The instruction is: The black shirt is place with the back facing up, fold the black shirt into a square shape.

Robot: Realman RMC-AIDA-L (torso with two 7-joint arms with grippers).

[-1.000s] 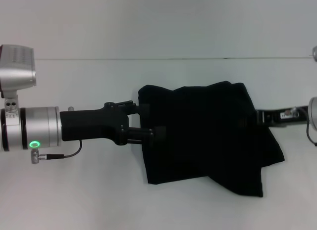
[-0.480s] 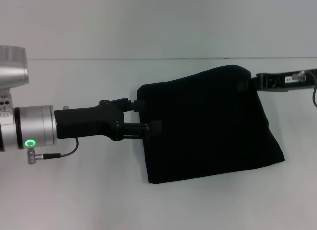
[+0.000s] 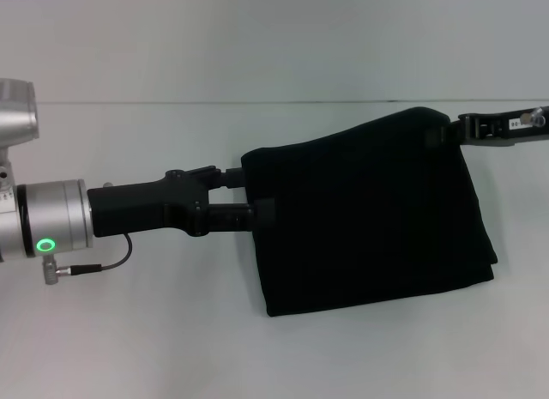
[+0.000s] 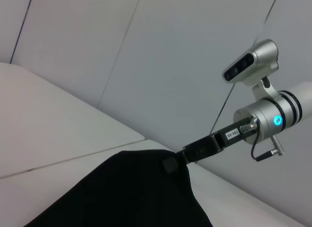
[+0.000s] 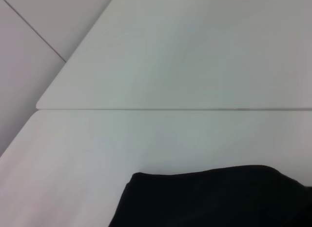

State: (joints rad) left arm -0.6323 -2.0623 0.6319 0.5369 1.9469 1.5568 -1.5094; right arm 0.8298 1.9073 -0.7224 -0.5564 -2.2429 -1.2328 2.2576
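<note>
The right gripper (image 3: 448, 131) has carried its pinched corner of the black shirt (image 3: 369, 219) toward the table's (image 3: 129, 330) far right, flattening the crumpled fold, while the left gripper (image 3: 254, 196) sits open at the opposite edge, so the square looks nearly formed.

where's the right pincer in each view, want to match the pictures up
Head view: the right pincer is at the upper right, gripping the far right corner of the black shirt.
Left wrist view: it shows right of centre, clamped on the raised shirt corner, silver arm behind.
Right wrist view: not in it; only the shirt edge at the bottom.
Shared landmark: the black shirt on the white table.
</note>
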